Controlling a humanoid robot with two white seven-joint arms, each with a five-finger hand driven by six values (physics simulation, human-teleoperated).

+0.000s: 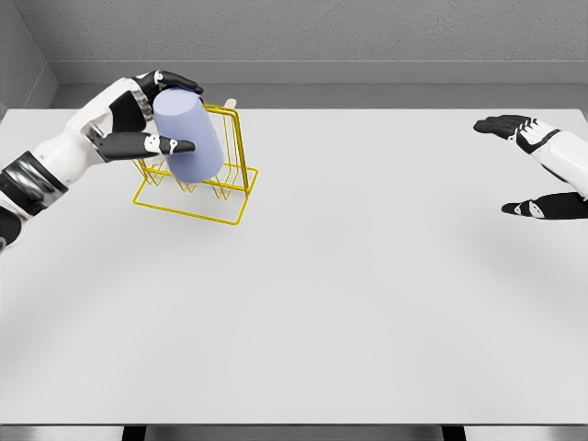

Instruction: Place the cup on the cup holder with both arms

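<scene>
A pale lilac cup is held tilted over the yellow wire cup holder, which stands on the table's far left. My left hand is shut on the cup, thumb across its front and fingers over its top. The cup's lower end is down among the holder's wire prongs; whether it touches them I cannot tell. My right hand hovers at the far right edge, fingers spread, holding nothing.
The white table stretches wide between the two hands. A grey wall runs behind its far edge. The table's front edge shows at the bottom of the view.
</scene>
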